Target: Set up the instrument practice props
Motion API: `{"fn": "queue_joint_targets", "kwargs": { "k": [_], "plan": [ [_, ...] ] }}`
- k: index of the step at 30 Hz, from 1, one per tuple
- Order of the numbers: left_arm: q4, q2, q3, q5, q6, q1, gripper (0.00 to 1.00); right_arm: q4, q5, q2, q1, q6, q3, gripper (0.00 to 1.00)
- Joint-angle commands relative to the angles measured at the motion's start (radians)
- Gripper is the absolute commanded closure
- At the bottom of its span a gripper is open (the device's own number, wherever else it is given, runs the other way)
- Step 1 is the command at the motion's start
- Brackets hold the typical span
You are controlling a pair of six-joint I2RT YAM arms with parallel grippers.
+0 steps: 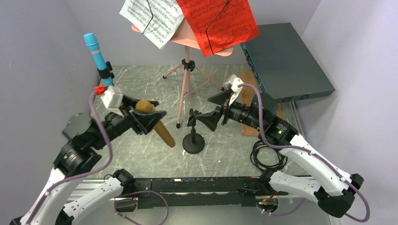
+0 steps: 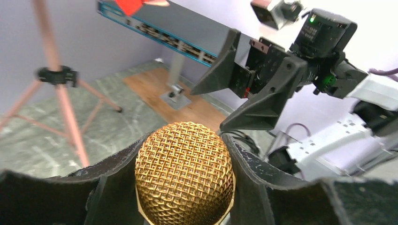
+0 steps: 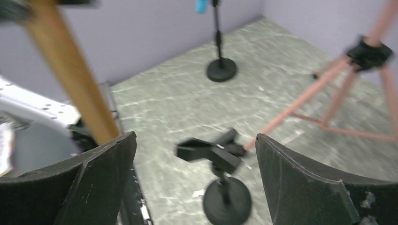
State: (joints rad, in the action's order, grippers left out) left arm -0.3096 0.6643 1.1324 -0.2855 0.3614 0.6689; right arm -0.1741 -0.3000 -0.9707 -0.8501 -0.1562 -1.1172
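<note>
My left gripper [image 1: 151,110] is shut on the gold microphone [image 1: 162,131]. Its mesh head [image 2: 184,173] fills the space between my fingers [image 2: 263,164], and the handle slants down to the right. A short black round-based pole [image 1: 193,138] with a clip on top [image 3: 213,152] stands mid-table. My right gripper [image 1: 205,110] is open just right of that clip, with nothing between its jaws [image 3: 195,140]. The blue microphone [image 1: 94,49] sits clipped on the other black pole [image 3: 219,65] at the far left. The pink music desk [image 1: 187,40] on tripod legs holds a white page [image 1: 150,16] and a red page [image 1: 218,21].
A large flat dark-teal box [image 1: 286,63] leans at the back right, over a wooden board [image 1: 248,108]. A coil of black cable [image 1: 267,157] lies by the right arm. Purple walls close in on the left, back and right.
</note>
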Motion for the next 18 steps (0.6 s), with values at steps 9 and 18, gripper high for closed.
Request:
{"fn": "queue_joint_targets", "kwargs": {
  "k": [9,18],
  "plan": [
    [-0.288,-0.11,0.074,0.233,-0.111,-0.002,1.0,0.592,-0.412,0.028,0.136,0.072,0.551,0.09],
    [-0.29,-0.123,0.043,0.196,-0.084,-0.002,1.0,0.931,-0.106,-0.223,0.009,0.171,0.605,0.18]
  ]
}}
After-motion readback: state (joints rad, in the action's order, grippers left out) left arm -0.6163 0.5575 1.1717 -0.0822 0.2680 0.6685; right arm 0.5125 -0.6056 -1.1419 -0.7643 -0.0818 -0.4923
